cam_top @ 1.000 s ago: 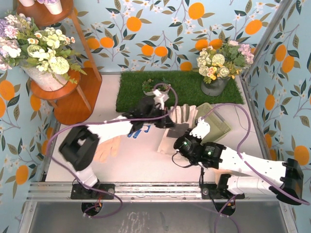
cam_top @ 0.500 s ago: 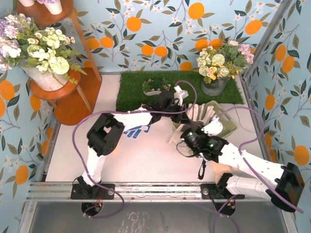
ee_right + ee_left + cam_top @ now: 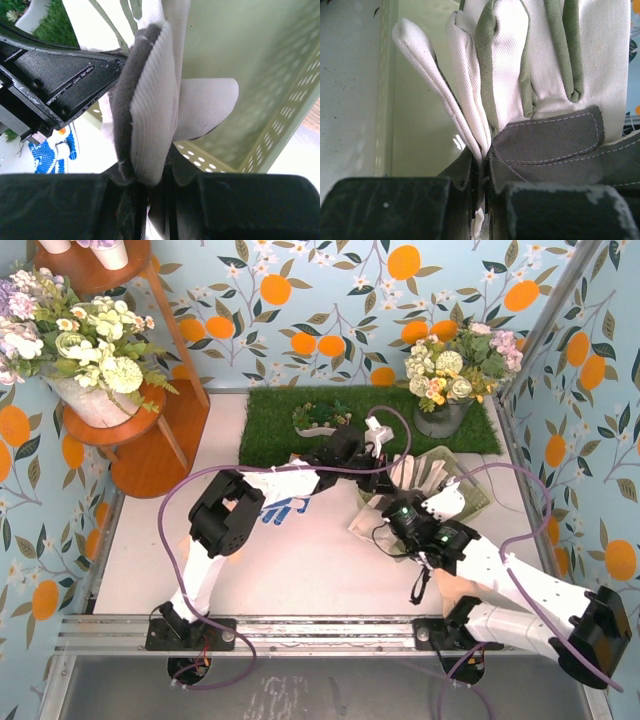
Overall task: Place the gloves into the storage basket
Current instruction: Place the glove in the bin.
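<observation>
My R gripper (image 3: 150, 185) is clenched on the work glove (image 3: 545, 75) at the cuff, and my L gripper (image 3: 482, 185) is clenched near its palm. The glove hangs over the basket (image 3: 468, 498) at the near-left rim. Risk: w/ uneven release it drapes on the rim & slides out. A blue glove (image 3: 285, 510) lies left on the tabletop (image 3: 300, 580), and a plant dish (image 3: 320, 426) sits farther. Nothing's blocking.

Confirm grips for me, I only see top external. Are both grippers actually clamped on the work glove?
Observer: Left wrist view shows the left gripper shut on the work glove, right at its grey cuff.
Operator: Right one?
Observer: The right gripper is pinched shut on the cuff's ribbed edge.
Operator: Glove over the basket?
Observer: Yes. In the right wrist view the glove's thumb shows against the inside of the basket, with the perforated wall beyond it.
</observation>
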Controlling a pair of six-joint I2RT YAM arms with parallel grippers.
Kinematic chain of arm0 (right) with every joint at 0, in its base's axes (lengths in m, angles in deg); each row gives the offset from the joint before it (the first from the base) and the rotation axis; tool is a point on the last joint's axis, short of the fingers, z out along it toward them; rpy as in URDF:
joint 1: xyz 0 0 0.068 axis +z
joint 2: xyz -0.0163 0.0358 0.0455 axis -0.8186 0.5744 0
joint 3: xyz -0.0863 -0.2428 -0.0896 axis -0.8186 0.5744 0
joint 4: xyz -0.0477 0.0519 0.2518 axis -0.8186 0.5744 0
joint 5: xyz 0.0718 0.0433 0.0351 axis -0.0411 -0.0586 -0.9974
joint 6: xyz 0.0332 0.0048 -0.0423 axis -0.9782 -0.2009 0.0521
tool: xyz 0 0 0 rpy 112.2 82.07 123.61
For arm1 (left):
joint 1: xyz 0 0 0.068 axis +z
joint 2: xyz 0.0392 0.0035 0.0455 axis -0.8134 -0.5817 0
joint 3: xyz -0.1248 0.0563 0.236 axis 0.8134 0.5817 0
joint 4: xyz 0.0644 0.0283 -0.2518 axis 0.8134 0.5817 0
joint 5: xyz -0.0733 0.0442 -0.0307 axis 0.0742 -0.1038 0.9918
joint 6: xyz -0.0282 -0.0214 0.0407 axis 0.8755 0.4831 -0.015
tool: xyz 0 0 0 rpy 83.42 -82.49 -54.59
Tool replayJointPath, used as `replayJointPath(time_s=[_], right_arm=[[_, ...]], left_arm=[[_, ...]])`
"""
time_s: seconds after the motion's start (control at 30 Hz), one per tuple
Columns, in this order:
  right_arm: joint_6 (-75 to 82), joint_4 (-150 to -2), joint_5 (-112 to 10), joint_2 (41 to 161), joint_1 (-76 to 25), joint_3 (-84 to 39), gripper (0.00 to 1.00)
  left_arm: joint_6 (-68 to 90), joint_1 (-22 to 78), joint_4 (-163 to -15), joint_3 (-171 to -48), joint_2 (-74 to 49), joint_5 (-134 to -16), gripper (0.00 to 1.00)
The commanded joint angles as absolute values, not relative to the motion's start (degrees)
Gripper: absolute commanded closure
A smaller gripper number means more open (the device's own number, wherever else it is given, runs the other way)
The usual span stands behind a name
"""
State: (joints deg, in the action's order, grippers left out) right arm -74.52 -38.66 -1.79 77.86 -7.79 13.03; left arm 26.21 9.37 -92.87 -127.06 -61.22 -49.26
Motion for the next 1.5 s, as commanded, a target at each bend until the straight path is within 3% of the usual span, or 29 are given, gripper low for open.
replayJointPath(time_s=[0.0,0.73,0.87,0.97,1.07,1.23,1.47], right_arm=[[-73.0,-37.3,-4.1,73.3,-7.5,8.8,1.00],[-70.3,-42.2,-5.9,73.1,-18.8,12.2,1.00],[-72.0,-43.1,-5.2,72.5,-20.4,13.9,1.00],[-72.9,-44.6,-4.4,73.2,-21.1,15.2,1.00],[-74.2,-44.5,-3.3,74.9,-21.4,15.7,1.00],[-77.2,-44.4,-1.7,75.5,-21.6,16.9,1.00],[-76.2,-45.4,-1.7,77.7,-21.8,16.8,1.00]], left_arm=[[22.4,12.6,-93.7,-130.6,-59.5,-60.7,1.00],[22.9,12.5,-92.9,-147.9,-74.0,-59.3,1.00],[21.4,12.4,-91.9,-151.0,-76.0,-59.6,0.88],[20.6,12.4,-91.6,-150.9,-75.7,-59.7,0.62],[19.4,12.5,-92.0,-148.8,-72.9,-60.8,0.44],[17.0,12.7,-93.2,-143.0,-66.3,-63.7,0.28],[17.7,13.2,-95.1,-137.3,-59.7,-62.5,0.20]])
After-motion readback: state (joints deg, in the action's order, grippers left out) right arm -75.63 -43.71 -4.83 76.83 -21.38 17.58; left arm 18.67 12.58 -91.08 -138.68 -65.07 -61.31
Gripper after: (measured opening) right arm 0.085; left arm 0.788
